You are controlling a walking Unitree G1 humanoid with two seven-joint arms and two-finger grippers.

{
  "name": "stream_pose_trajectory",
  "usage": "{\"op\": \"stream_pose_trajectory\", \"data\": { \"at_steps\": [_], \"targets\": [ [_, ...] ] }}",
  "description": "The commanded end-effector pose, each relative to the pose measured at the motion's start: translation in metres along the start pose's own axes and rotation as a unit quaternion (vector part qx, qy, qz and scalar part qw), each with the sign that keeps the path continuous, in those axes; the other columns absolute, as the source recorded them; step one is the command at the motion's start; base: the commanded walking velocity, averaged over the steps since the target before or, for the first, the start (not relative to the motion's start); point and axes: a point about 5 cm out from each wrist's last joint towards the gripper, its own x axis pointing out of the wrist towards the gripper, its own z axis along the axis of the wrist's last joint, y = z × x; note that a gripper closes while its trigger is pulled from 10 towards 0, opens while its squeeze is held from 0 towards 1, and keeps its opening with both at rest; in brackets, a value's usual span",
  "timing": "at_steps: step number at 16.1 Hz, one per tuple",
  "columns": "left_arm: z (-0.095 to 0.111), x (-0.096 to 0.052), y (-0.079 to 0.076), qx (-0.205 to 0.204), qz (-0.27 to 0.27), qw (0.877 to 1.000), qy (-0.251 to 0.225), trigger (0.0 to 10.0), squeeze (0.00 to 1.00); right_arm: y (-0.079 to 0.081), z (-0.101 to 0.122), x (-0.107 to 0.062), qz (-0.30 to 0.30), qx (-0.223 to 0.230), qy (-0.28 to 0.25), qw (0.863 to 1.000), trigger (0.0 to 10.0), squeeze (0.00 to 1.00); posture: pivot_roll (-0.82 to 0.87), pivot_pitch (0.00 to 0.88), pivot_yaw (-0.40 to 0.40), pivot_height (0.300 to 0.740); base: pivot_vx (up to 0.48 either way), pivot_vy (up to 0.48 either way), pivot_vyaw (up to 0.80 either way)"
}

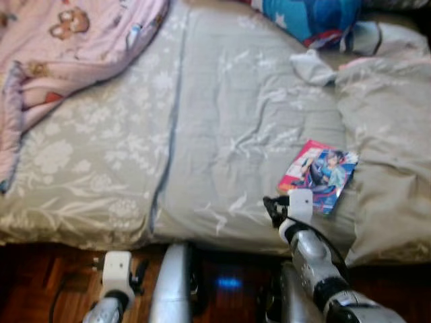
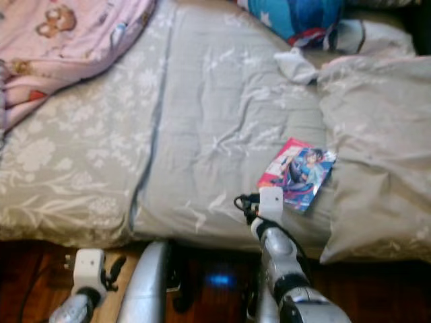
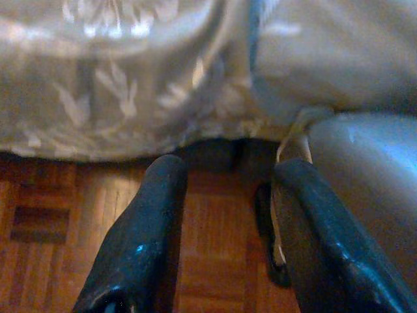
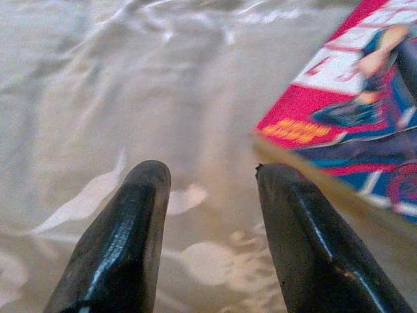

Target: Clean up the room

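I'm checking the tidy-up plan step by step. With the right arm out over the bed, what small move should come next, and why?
Probably ease the right gripper a little further toward the comic book. Its jaws stand open just short of the book's near corner, over the grey bedcover, holding nothing, so closing now would likely catch only cloth.

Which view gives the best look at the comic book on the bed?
The left eye view: the whole comic book lies flat on the grey duvet, just beyond the open right tool. The right eye view shows the same. The right wrist view shows one blurred corner; the left wrist view faces the floor.
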Motion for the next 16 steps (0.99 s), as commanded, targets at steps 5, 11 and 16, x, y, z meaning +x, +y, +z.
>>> {"op": "stream_pose_trajectory", "data": {
  "at_steps": [5,11,16],
  "targets": [
    [-0.018,-0.015,0.006,0.002,0.002,1.0,0.03,10.0,0.0,-0.022,-0.017,-0.007,-0.068,-0.02,0.071,0.995,10.0,0.0,0.21,0.406,0.048,0.619,0.0,0.0,0.0],
    [-0.02,-0.032,0.015,0.014,-0.001,1.0,0.016,10.0,0.0,-0.035,-0.021,-0.012,-0.135,-0.002,0.073,0.988,10.0,0.0,0.24,0.445,0.08,0.619,0.0,0.0,0.0],
    [-0.014,-0.04,0.021,0.023,-0.004,1.0,0.008,10.0,0.0,-0.044,-0.019,-0.014,-0.16,0.018,0.06,0.985,10.0,0.0,0.25,0.455,0.1,0.619,0.0,0.0,0.0]
  ]
}}
